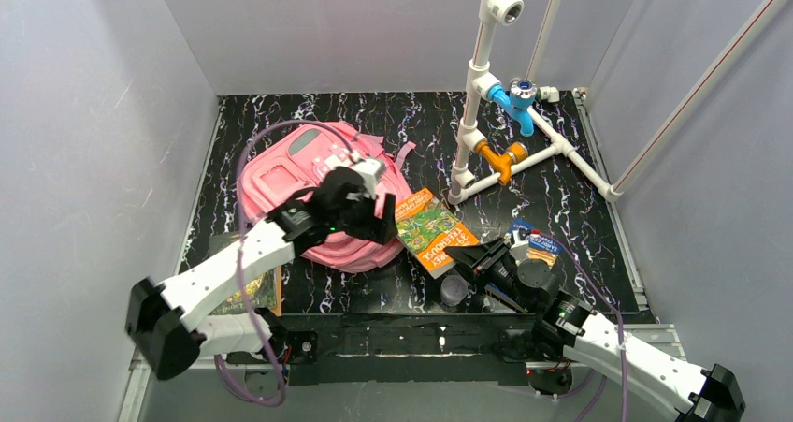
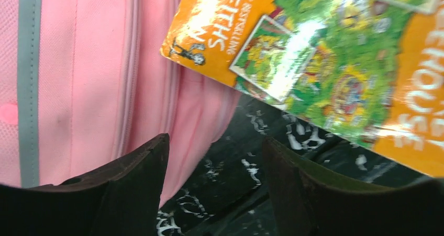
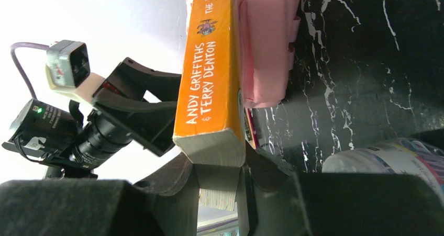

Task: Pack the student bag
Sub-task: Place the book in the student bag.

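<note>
Right wrist view: the right claw pinches the orange book by its near end, likely to feed it into the pink backpack lying behind it. The left claw hangs open, empty, beside the backpack's edge.

The orange book overhangs the gap beside the student bag.

I count three books, an orange book, a dark green book and a blue book. Besides those there is one pink backpack, one labelled container and one white pipe frame.
</note>
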Robot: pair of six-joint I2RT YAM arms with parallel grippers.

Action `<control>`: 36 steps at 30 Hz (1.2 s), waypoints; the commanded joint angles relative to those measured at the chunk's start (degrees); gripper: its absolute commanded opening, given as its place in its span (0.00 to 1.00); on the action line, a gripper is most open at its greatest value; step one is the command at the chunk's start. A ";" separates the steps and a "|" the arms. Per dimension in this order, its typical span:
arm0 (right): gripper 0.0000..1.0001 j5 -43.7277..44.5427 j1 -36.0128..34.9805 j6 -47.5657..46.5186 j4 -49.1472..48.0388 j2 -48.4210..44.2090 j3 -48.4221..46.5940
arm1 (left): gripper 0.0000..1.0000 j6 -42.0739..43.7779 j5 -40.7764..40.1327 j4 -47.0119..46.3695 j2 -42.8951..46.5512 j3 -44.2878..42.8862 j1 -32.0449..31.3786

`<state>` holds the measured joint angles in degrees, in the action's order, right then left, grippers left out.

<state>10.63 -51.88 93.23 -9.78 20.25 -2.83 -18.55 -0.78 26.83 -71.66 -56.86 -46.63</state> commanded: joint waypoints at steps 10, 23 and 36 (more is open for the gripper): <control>0.01 11.38 -0.15 -5.53 25.24 -14.31 -11.75 | 0.62 8.72 -15.43 1.68 -8.77 -1.30 -6.65; 0.01 1.49 -0.15 -8.91 28.19 -10.93 -14.90 | 0.14 10.90 -38.15 0.43 -3.58 -1.54 -7.22; 0.01 -15.63 -0.15 -14.59 4.04 7.04 -20.91 | 0.00 16.82 -34.90 -12.10 11.81 0.08 -7.09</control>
<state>2.09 -51.83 80.49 13.17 24.77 -17.89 -2.92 -33.52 24.05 -63.96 -57.12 -53.63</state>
